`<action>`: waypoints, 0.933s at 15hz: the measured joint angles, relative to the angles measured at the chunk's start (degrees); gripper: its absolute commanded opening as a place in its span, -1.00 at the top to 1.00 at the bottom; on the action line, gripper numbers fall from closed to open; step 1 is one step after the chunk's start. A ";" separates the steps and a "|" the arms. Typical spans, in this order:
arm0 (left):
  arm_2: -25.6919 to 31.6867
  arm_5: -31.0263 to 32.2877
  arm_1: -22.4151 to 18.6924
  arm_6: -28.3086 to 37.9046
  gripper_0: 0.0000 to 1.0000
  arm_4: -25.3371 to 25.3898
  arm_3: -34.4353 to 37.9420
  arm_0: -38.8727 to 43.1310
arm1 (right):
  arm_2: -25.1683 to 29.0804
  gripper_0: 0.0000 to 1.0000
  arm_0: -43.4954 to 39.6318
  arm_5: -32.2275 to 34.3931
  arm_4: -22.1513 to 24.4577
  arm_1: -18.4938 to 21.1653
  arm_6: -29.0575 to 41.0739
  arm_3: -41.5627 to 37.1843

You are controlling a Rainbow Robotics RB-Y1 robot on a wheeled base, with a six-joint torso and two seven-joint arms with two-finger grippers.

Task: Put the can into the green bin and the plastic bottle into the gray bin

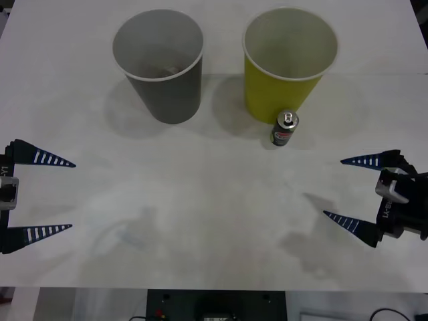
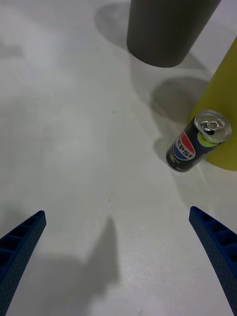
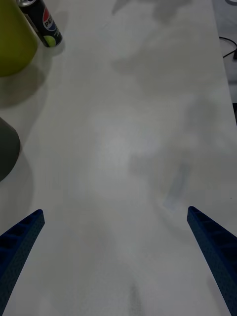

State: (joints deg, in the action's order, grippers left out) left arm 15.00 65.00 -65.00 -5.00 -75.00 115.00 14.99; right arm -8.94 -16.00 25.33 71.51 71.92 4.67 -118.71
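The can (image 1: 285, 128) stands upright on the white table, touching the front of the green bin (image 1: 289, 60); its silver top and Pepsi label show in the right wrist view (image 2: 197, 143). To the left of the green bin stands the gray bin (image 1: 159, 63), with a faint pale shape at its bottom that I cannot identify. The plastic bottle is out of view. My right gripper (image 1: 334, 188) hovers open over the table, nearer me than the can and to its right, holding nothing. At the table's left edge my left gripper (image 1: 67, 196) is open and empty.
Both bins stand side by side at the back of the table (image 1: 200, 221). Bare tabletop lies between the two grippers. The table's front edge runs just below them, with dark equipment (image 1: 214, 307) beneath it.
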 measured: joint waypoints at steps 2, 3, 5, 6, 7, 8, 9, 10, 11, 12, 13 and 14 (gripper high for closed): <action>0.00 0.00 0.00 0.00 -1.00 0.00 0.00 0.00 | -5.23 -1.00 0.07 -8.97 -0.86 2.09 0.57 -1.69; 0.00 0.00 0.00 0.00 -1.00 0.00 0.00 0.00 | -7.33 -1.00 0.14 -12.22 -1.57 2.84 0.84 -2.31; 0.00 0.00 0.00 0.00 -1.00 0.00 0.00 0.00 | -10.94 -1.00 0.39 -18.10 -2.97 3.98 1.62 -3.56; 0.00 0.00 0.00 0.00 -1.00 0.00 0.00 0.00 | -12.56 -1.00 0.70 -20.37 -3.60 4.26 2.13 -4.07; 0.00 0.00 0.00 0.00 -1.00 0.00 0.00 0.00 | -14.79 -1.00 1.48 -23.15 -3.80 4.38 3.78 -4.49; 0.00 0.00 0.00 0.00 -1.00 0.00 0.00 0.00 | -17.60 -1.00 2.69 -26.22 -3.60 4.47 6.19 -4.79; 0.00 0.00 0.00 0.00 -1.00 0.00 0.00 0.00 | -20.63 -1.00 4.29 -29.36 -2.96 4.53 8.29 -4.92; 0.00 0.00 0.00 0.00 -1.00 0.00 0.00 0.01 | -23.95 -1.00 6.19 -32.76 -2.07 4.54 10.67 -4.94; 0.00 0.00 0.00 0.00 -1.00 0.00 0.00 0.01 | -26.94 -1.00 7.92 -35.71 -1.23 4.54 12.83 -4.93; 0.00 0.00 0.00 0.00 -1.00 0.00 0.00 0.01 | -30.15 -1.00 9.82 -38.78 -0.41 4.53 14.89 -4.82; 0.00 0.00 0.00 0.00 -1.00 0.00 0.00 0.01 | -33.63 -1.00 11.95 -42.01 0.58 4.38 17.05 -4.59; 0.00 0.00 0.00 0.00 -1.00 0.00 0.00 0.01 | -36.59 -1.00 13.79 -44.83 1.90 4.10 18.87 -4.12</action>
State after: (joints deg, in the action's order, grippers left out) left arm 15.00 65.00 -65.00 -5.00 -75.00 115.00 15.00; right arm -45.52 -2.20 -19.51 73.41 76.02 23.54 -122.84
